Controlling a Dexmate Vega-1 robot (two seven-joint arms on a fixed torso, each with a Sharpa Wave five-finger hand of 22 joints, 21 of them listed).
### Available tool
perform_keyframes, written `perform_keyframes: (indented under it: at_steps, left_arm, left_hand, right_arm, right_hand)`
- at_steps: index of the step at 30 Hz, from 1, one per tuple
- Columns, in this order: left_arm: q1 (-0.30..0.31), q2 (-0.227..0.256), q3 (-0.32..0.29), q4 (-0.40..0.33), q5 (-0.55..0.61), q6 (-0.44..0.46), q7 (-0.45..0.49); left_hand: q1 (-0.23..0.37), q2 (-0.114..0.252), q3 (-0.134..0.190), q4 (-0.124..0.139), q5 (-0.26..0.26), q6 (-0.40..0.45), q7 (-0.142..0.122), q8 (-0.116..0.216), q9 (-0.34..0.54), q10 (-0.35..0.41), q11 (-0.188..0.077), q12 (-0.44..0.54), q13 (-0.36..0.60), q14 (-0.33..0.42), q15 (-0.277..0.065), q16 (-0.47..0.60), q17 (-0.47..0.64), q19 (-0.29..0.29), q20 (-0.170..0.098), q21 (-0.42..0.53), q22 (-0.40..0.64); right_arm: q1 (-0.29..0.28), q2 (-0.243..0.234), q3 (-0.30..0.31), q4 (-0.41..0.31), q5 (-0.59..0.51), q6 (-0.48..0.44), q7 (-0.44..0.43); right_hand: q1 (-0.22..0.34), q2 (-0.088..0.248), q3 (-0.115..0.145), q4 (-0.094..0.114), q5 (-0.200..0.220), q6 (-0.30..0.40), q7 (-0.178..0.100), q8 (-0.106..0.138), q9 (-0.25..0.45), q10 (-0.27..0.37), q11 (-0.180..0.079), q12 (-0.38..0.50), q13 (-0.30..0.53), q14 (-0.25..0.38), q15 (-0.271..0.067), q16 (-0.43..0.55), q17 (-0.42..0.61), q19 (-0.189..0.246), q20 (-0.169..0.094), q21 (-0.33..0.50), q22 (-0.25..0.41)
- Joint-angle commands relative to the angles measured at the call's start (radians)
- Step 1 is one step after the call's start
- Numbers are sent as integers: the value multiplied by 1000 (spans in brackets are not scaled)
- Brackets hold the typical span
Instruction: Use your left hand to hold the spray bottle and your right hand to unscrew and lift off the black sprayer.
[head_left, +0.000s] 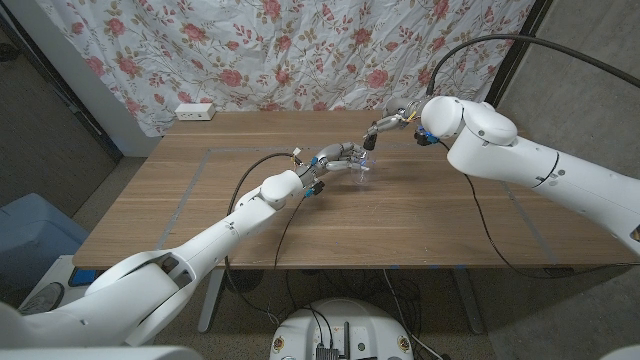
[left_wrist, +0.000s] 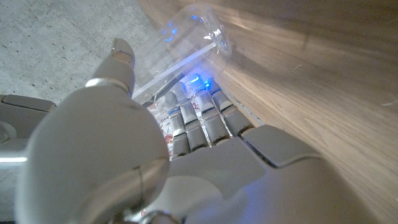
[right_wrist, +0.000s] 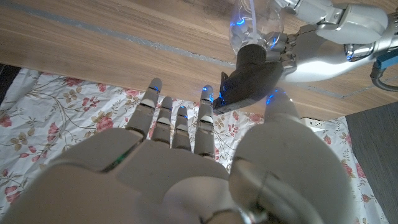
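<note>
1. Head view, nearest: left arm rising from the bottom left corner across the wooden table (head_left: 420, 225) toward its middle.
2. Farther in, at the table's middle: left robot hand (head_left: 335, 158) wrapped around the clear spray bottle (head_left: 360, 168), holding it in the air above the table.
3. Left wrist view: fingers (left_wrist: 199, 121) curled against the bottle's transparent wall (left_wrist: 186, 37), thumb on the other side.
4. Just beyond and above the bottle: right robot hand (head_left: 385, 126), reaching in from the right, at the black sprayer (head_left: 368, 142) on top of the bottle.
5. Right wrist view: fingers (right_wrist: 177, 121) spread and straight, black sprayer (right_wrist: 249, 78) just past the fingertips, seated on the bottle neck; contact with it not clear, so grip cannot be told.
6. Farthest: white power strip (head_left: 195, 111) at the table's back edge, floral curtain (head_left: 300, 50) behind.
</note>
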Motion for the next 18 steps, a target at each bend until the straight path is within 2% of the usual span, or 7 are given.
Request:
perform_keyframes:
  at_steps: [1, 8, 18]
  left_arm:
    - [-6, -5, 3, 11, -1, -8, -8]
    - [-7, -5, 3, 11, -1, -8, -10]
    - [-5, -3, 4, 6, -2, -6, -12]
  left_hand:
    - [10, 128, 7, 3, 3, 54, -52, 259, 4, 118, -110, 4, 145, 9, -133, 1, 3, 7, 1, 7, 4]
    - [8, 128, 6, 4, 3, 54, -51, 261, 3, 117, -107, 3, 145, 9, -134, 0, 3, 7, 1, 7, 4]
    - [6, 128, 6, 4, 3, 55, -51, 263, 2, 118, -109, 2, 146, 11, -134, -1, 3, 7, 1, 7, 4]
  right_arm:
    - [-1, 4, -4, -3, -2, -3, -6]
    - [-8, 2, 4, -9, 6, 0, -12]
    - [-22, -5, 24, -14, 27, 21, -23]
  right_hand:
    - [29, 4, 9, -16, 7, 1, -11, 7, 5, 1, -4, 7, 2, 1, -9, -2, -1, 11, -2, 4, 2]
    - [66, 21, 30, -33, 15, 3, -26, 11, 11, 0, -20, 8, 3, -5, -25, -5, -1, 19, -2, 4, 2]
    - [98, 29, 45, -43, 21, 7, -47, 15, 17, 2, -29, 10, 4, -5, -33, -6, -2, 26, -3, 4, 2]
